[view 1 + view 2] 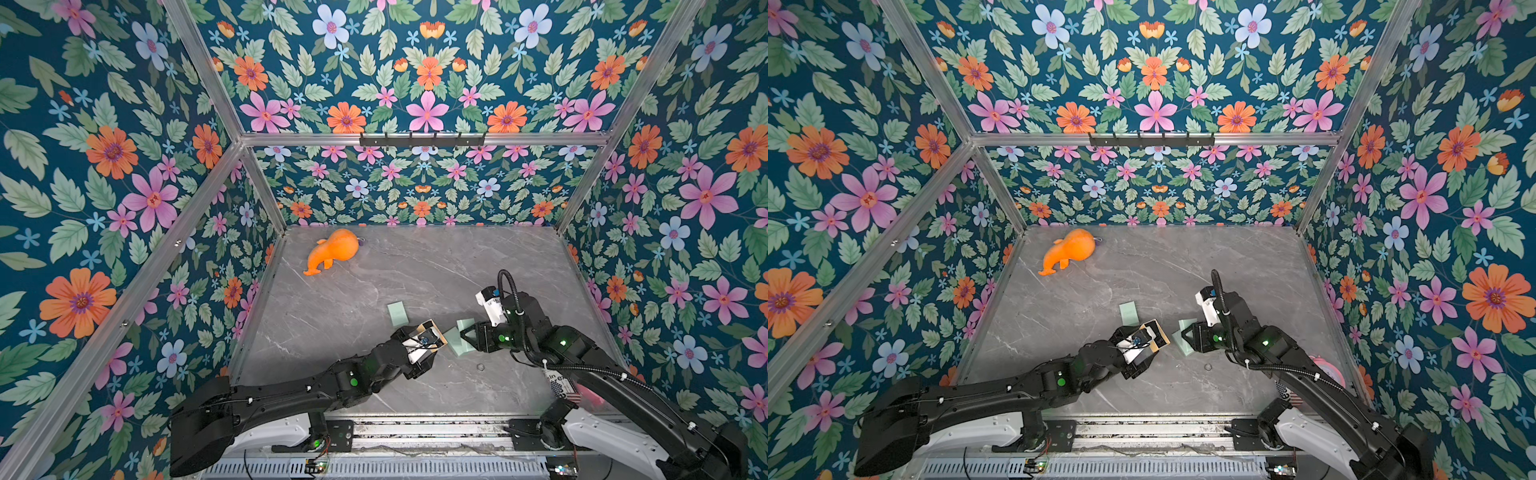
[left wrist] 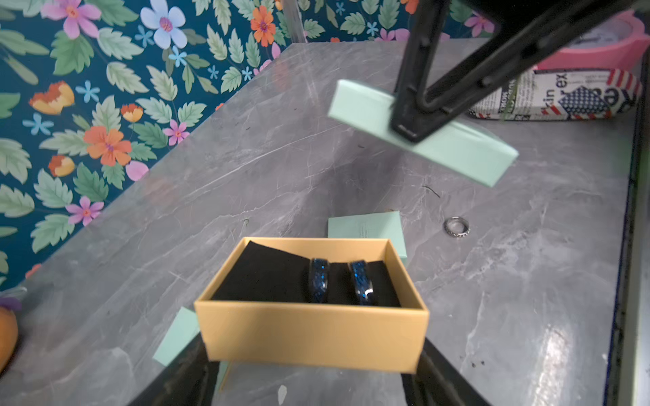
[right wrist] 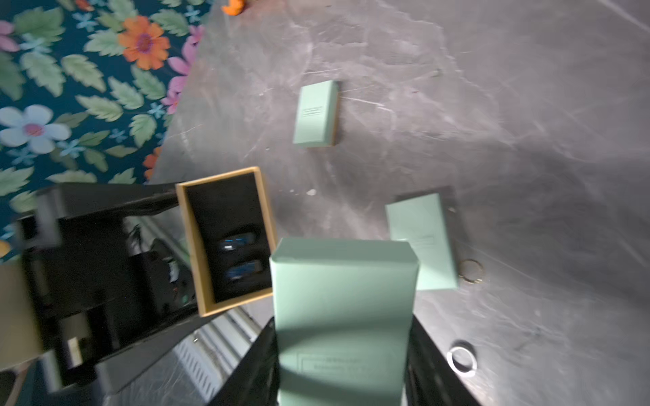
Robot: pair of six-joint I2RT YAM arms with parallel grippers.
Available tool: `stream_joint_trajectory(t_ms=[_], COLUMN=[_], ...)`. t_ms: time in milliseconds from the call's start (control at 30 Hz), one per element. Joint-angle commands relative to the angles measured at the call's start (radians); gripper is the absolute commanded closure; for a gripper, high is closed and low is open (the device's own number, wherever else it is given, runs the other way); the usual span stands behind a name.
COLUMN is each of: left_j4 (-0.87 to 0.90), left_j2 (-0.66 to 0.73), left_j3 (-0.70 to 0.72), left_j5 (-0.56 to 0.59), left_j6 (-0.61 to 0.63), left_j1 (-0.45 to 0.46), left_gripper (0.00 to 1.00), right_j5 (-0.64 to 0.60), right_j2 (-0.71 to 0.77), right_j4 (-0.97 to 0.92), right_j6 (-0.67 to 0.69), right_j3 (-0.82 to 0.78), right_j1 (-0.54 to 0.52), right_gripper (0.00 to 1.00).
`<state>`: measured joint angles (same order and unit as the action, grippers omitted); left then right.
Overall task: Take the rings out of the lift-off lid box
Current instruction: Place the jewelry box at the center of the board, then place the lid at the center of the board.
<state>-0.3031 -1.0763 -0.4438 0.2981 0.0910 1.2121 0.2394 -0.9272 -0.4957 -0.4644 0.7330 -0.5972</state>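
Step in hand: box open, rings not yet all out.

- Left gripper [image 1: 428, 338]: jaws set wide, clamped across the tan box base [image 2: 313, 327], which appears clear of the marble table [image 1: 415, 266].
- In the base's black foam insert [image 2: 267, 277], two dark rings with blue inlay [image 2: 319, 281] stand on edge in their slots, side by side.
- Right gripper [image 1: 467, 336]: about half open, closed on the mint-green lid [image 3: 343, 281], just beside the base.
- One silvery ring [image 2: 456, 226] lies loose on the table near the right arm. A thin yellowish hoop [image 3: 470, 270] touches the edge of a flat mint-green piece [image 3: 422, 242].
- A second mint-green box [image 1: 398, 312] sits farther back.

Next move, as I judge it: the right gripper needs to set the lid down and free its jaws, then pinch a ring's upper rim and pull it straight out of the foam. Tipping the base looks unlikely to work, because the foam grips the rings.

Room: open marble at centre and towards the back. An orange plush toy [image 1: 332, 251] lies far-left, well apart. The near-right edge is crowded by a printed pouch [image 2: 555, 95] and a pink object [image 2: 605, 45]. The lid should be kept off the loose ring.
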Motion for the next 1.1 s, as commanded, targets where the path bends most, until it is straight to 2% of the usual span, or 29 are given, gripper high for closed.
stream_joint_trajectory(t_ms=[0, 133, 233, 433, 567, 767, 900, 1067], left_j4=[-0.107, -0.176, -0.206, -0.217, -0.243, -0.234, -0.237, -0.188], left_j2=[-0.011, -0.051, -0.089, -0.221, -0.318, -0.468, -0.528, -0.594], left_j3=[0.044, 0.098, 0.117, 0.095, 0.087, 0.031, 0.012, -0.006], left_j5=[0.093, 0.229, 0.327, 0.507, 0.568, 0.642, 0.664, 0.681], left_j6=[-0.215, -0.378, -0.504, -0.674, -0.835, -0.948, -1.017, -1.162], left_j1=[0.014, 0.068, 0.116, 0.225, 0.271, 0.328, 0.352, 0.375], left_gripper=[0.46, 0.48, 0.44, 0.43, 0.42, 0.40, 0.40, 0.37], right_j5=[-0.057, -0.071, -0.080, -0.090, -0.115, -0.118, -0.146, -0.162], right_j2=[0.013, 0.021, 0.002, -0.074, -0.137, -0.207, -0.265, -0.340], right_j4=[-0.033, -0.041, -0.047, -0.027, -0.026, -0.003, -0.014, 0.000], right_j6=[-0.058, -0.072, -0.072, -0.085, -0.079, -0.070, -0.055, -0.043], right_j3=[-0.032, -0.071, -0.085, -0.097, -0.086, -0.074, -0.046, -0.034], right_j1=[0.057, 0.137, 0.174, 0.209, 0.218, 0.238, 0.240, 0.250], right_gripper=[0.58, 0.58, 0.59, 0.59, 0.59, 0.59, 0.59, 0.59])
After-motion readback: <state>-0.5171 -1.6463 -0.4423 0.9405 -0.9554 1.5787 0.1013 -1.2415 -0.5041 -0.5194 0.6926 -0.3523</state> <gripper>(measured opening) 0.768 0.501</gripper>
